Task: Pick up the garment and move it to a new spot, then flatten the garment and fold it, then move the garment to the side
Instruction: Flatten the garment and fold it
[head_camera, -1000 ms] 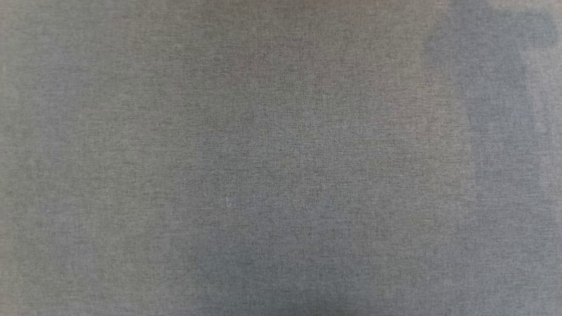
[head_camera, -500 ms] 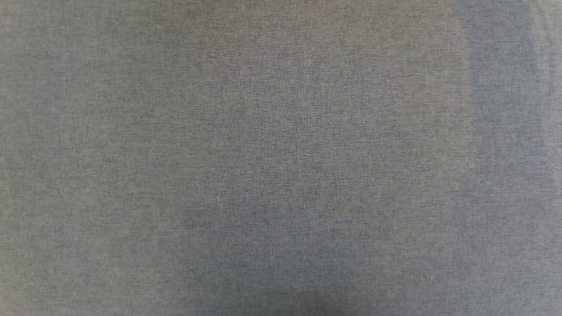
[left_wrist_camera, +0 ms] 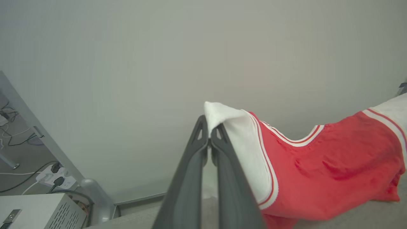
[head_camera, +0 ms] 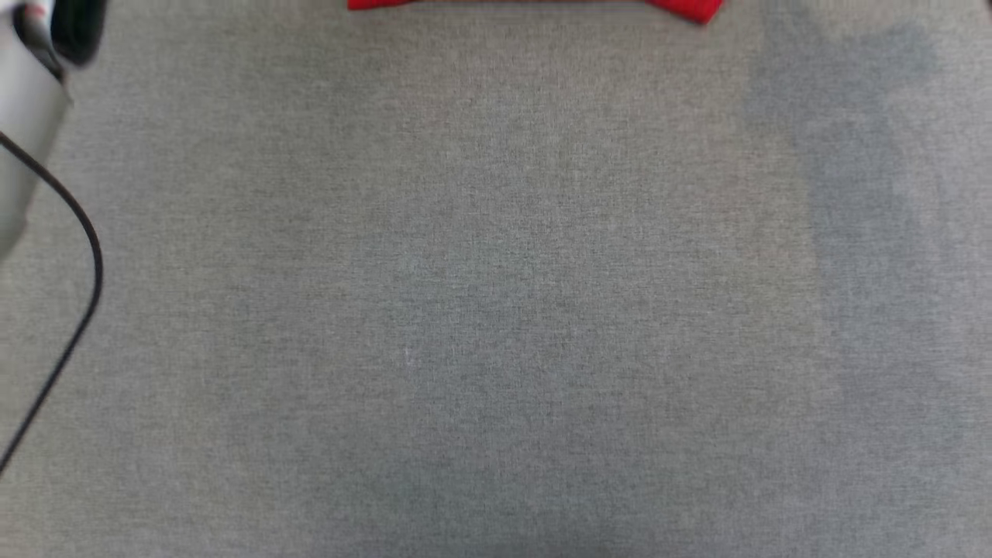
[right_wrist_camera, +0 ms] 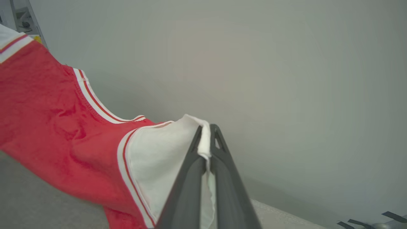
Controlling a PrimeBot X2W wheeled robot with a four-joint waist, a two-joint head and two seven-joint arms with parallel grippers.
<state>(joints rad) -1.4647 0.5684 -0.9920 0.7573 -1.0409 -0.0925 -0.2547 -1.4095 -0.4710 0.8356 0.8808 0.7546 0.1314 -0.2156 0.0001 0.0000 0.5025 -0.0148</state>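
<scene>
The garment (left_wrist_camera: 330, 171) is a red T-shirt with white sleeves and striped trim, stretched out and lifted above the grey table. My left gripper (left_wrist_camera: 209, 133) is shut on one white sleeve (left_wrist_camera: 241, 136). My right gripper (right_wrist_camera: 206, 135) is shut on the other white sleeve (right_wrist_camera: 159, 152), with the garment (right_wrist_camera: 41, 111) running off to that view's left. In the head view just the garment's red lower edge (head_camera: 690, 8) peeks in at the top, over the grey cloth table (head_camera: 496, 310). My pale left forearm (head_camera: 27, 132) with a black cable shows at the upper left.
A plain pale wall (left_wrist_camera: 159, 63) stands behind the table. Beyond the table's edge in the left wrist view are a power strip with cables (left_wrist_camera: 54, 178), a white vented box (left_wrist_camera: 35, 210) and a metal table leg (left_wrist_camera: 95, 197).
The head view has shifted: the garment's red edge and my left forearm now show at the top, where earlier there was bare grey cloth with shadows.
</scene>
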